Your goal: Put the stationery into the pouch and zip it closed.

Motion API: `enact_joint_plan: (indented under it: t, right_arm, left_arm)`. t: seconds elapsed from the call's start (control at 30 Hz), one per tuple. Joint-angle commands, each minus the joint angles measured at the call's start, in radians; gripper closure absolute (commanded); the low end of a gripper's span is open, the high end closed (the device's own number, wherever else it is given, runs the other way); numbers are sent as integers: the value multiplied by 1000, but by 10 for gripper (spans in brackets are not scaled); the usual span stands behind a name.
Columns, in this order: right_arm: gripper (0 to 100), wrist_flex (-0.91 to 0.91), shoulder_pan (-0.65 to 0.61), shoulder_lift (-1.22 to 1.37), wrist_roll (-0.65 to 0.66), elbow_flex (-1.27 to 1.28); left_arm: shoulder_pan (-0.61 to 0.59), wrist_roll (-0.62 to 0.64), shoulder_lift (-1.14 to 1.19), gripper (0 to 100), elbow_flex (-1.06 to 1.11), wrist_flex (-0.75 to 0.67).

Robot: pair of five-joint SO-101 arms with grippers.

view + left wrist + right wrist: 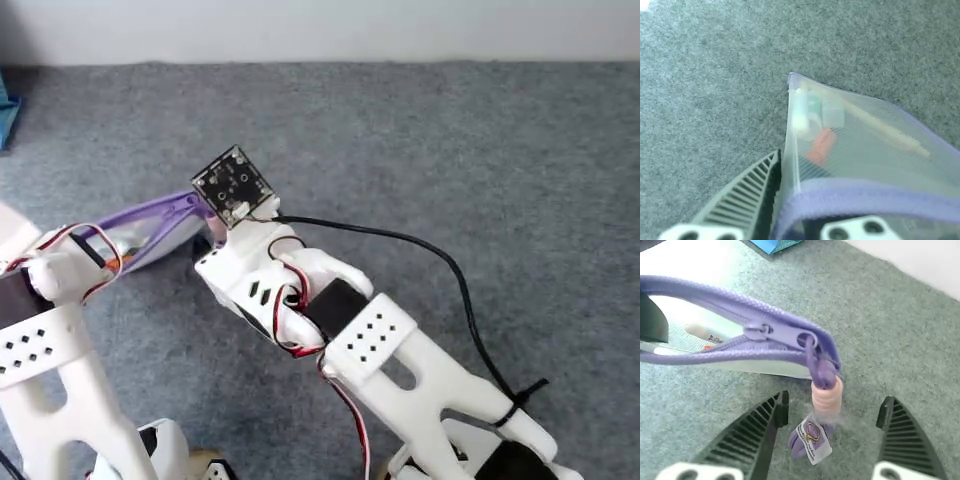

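A translucent pouch (150, 225) with a purple zipper edge is held up off the grey carpet between the two arms. Through its mesh side (865, 150) I see stationery: a white stick (801, 112), an orange piece (820, 145), a clear block (832, 115) and a pale pencil (890, 132). My left gripper (790, 165) is shut on the pouch's zipper edge at one end. My right gripper (835, 400) stands open at the other end, around the zipper pull's pink bead (826, 395) and tag (812, 437). The slider (760, 330) sits near this end, and the zipper gapes beyond it.
A blue object (5, 110) lies at the carpet's far left edge. A black cable (440, 260) runs from the right arm's camera (232, 185) across the carpet. Open carpet stretches to the back and right.
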Motion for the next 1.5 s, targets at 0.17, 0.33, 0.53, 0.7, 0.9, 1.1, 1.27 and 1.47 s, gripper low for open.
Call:
enact_joint_plan:
  t: [0.17, 0.33, 0.53, 0.7, 0.9, 1.1, 1.27, 1.47]
  right_arm:
    - [735, -101, -5, 44, 101, -6]
    - [917, -101, 18, 42, 101, -6]
    - [990, -99, 53, 33, 101, -9]
    - [990, 24, 77, -71, 101, -9]
    - [991, 268, 73, -262, 95, -14]
    - [991, 440, 8, -420, 94, -14]
    - [991, 558, -2, -478, -2, -14]
    - [991, 705, 2, -535, -57, -8]
  left_arm:
    - [5, 15, -2, 987, -36, -8]
    - [5, 15, -2, 987, -36, -8]
    - [5, 15, 0, 987, -36, -12]
    - [5, 14, -5, 987, -36, -11]
    - [51, 11, -6, 963, -53, 17]
    - [147, 66, 2, 701, -97, -80]
    - [356, 68, 3, 622, -110, -267]
    - [632, 3, 86, 660, -114, -448]
